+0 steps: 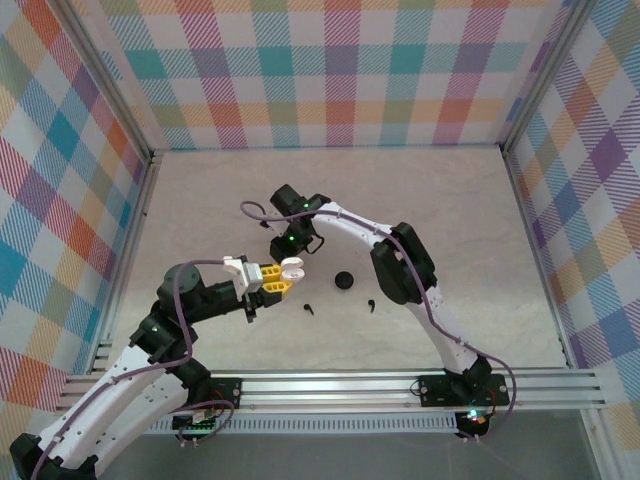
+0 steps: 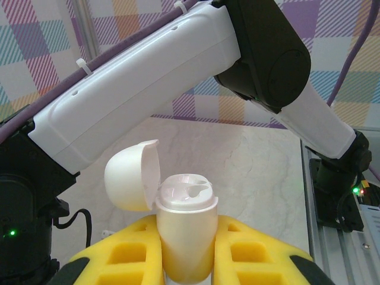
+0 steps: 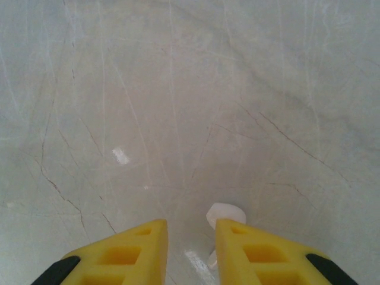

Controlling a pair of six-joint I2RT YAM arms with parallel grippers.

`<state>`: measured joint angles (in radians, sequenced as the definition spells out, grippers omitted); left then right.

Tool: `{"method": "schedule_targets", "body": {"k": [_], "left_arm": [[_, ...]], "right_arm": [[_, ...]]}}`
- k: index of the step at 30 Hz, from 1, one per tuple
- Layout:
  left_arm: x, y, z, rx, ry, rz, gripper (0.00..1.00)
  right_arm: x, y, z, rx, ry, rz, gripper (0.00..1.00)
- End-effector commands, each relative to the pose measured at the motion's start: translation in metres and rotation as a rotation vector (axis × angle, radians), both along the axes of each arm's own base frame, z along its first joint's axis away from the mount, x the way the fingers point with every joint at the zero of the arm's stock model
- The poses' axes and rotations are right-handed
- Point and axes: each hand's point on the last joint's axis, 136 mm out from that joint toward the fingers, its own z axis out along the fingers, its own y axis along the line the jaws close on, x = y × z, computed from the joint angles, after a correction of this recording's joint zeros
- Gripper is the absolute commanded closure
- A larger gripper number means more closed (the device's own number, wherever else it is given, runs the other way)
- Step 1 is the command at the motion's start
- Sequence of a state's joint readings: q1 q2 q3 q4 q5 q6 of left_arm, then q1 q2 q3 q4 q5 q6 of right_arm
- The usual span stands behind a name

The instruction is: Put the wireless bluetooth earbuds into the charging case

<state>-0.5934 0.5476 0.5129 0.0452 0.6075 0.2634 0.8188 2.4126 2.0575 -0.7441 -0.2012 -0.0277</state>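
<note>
R arm [image 1: 400, 262] reaches in from lower right of the top view and bends back toward centre. L arm [image 1: 190, 300] comes up from lower left. Their claws nearly meet mid-frame, w/ right claw [image 1: 287, 243] just above-left of left claw [image 1: 283, 272].

Left claw is clamped on the white charging case [image 2: 185, 228], held upright. Its lid [image 2: 132, 176] is flipped open to frame left, sockets facing up.

Right claw [image 3: 191, 228] has its fingers narrowly apart above a white earbud [image 3: 224, 214]. It lies on the table, partly hidden behind one finger, head at the tips, stem running back toward frame bottom.

Key relation: earbud sits well below the case mouth, so R arm is the nearer one. My read: the stem's long axis must line up w/ a socket before lowering.

Black case [image 1: 345, 280] and two black earbuds [image 1: 309, 308] [image 1: 371, 303] lie on the table [image 1: 450, 200], right of both claws.
</note>
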Motion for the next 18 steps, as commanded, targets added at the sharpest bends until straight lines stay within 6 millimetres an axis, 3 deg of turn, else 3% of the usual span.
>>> {"method": "schedule_targets", "body": {"k": [1,7,18], "left_arm": [[-0.003,0.001,-0.001,0.006,-0.010,-0.004,1.00],[-0.003,0.001,-0.003,0.011,-0.006,-0.004,1.00],[-0.005,0.003,-0.004,0.014,-0.003,0.000,1.00]], "right_arm": [[-0.002,0.005,0.017,0.022,-0.014,0.015,0.72],[0.003,0.012,0.038,0.074,-0.052,0.012,0.72],[0.007,0.007,0.034,0.052,-0.054,0.011,0.73]]}}
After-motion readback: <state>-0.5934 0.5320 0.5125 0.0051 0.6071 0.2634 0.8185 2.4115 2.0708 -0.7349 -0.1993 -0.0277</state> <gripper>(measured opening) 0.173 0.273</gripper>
